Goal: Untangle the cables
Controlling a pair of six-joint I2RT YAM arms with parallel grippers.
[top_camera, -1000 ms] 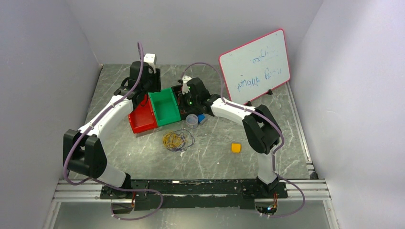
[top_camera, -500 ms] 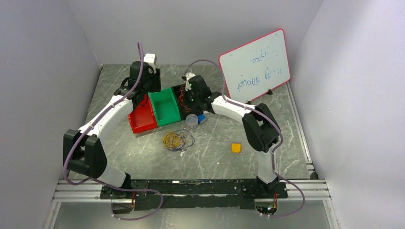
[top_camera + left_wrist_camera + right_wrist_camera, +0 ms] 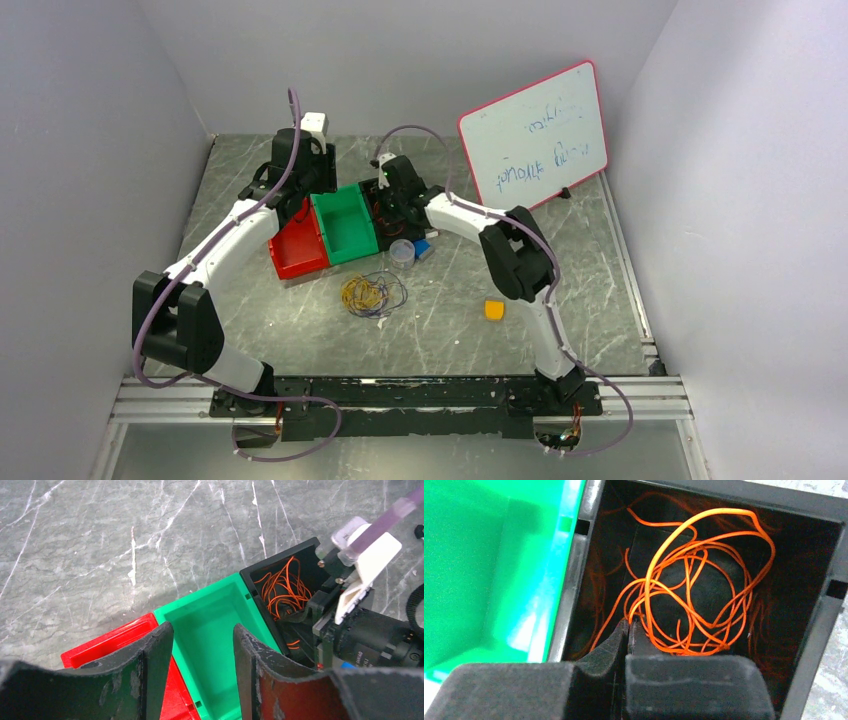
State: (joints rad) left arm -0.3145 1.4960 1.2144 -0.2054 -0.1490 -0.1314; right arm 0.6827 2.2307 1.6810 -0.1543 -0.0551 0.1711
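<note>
The right claw point(image 3: 626, 630) was clenched, and strands of the orange cable point(image 3: 704, 580) ran straight into the seam between its fingertips, so it looked to be pinching one thin loop. Ahead of and beneath it the rest of that cable lay heaped in the black bin point(image 3: 814, 630), with the green bin point(image 3: 484, 570) just to its left. The left claw point(image 3: 202, 665) hung released and grasping nothing, above the green bin, the red bin point(image 3: 110, 642) at its left finger. Back toward the arm bases from both claws, the yellow cable point(image 3: 362, 293) and dark cable point(image 3: 397, 290) sat overlapping on the tabletop point(image 3: 450, 330). These wires seemed light, springy and limp; a pinch on a single outer loop, pulled slowly, would probably suit them better than grabbing the whole clump
</note>
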